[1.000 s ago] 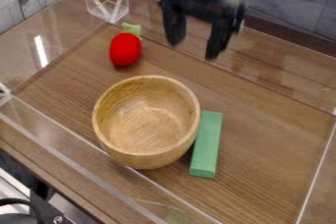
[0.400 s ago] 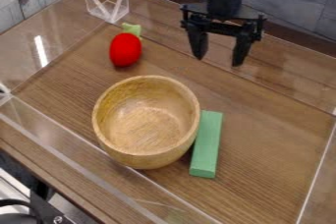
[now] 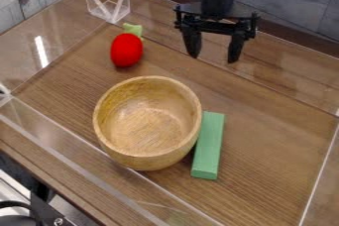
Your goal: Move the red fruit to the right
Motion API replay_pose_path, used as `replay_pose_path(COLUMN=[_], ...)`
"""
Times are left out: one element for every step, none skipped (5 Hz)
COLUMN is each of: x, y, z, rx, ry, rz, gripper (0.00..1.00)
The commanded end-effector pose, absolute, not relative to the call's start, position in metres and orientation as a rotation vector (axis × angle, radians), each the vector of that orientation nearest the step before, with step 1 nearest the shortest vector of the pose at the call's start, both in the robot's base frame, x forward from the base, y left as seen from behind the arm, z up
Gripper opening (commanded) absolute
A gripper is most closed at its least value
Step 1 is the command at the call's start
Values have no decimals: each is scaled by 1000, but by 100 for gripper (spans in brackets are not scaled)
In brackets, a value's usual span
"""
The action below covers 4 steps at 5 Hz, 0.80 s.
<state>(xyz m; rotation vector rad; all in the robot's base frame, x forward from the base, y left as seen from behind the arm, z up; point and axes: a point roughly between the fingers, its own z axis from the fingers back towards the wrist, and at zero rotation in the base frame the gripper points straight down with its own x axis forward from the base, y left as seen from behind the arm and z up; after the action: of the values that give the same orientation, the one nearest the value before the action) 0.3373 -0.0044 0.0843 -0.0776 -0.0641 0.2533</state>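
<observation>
1 wooden bowl [image 3: 147,121], green block [image 3: 209,145] beside it, red fruit [image 3: 126,49] behind; hand [image 3: 213,50] apart.

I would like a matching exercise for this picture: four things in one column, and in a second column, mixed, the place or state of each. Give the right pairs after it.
Things:
1. red fruit
2. wooden bowl
3. green block
4. gripper

Places or states:
A. lies flat along the bowl's right side
B. open, pointing down, holding nothing
C. rests on the table, left of the gripper
D. stands empty near the front of the table

Pairs: 1-C, 2-D, 3-A, 4-B
</observation>
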Motion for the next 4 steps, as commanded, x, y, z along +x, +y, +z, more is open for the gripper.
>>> replay_pose_path(x=[343, 340, 340, 342], y=[-8, -12, -10, -14], z=[105, 117, 126, 132], rx=[-84, -97, -94, -92], ry=[-145, -155, -170, -167], rz=[258, 139, 67, 22], gripper=[100, 100, 100, 100])
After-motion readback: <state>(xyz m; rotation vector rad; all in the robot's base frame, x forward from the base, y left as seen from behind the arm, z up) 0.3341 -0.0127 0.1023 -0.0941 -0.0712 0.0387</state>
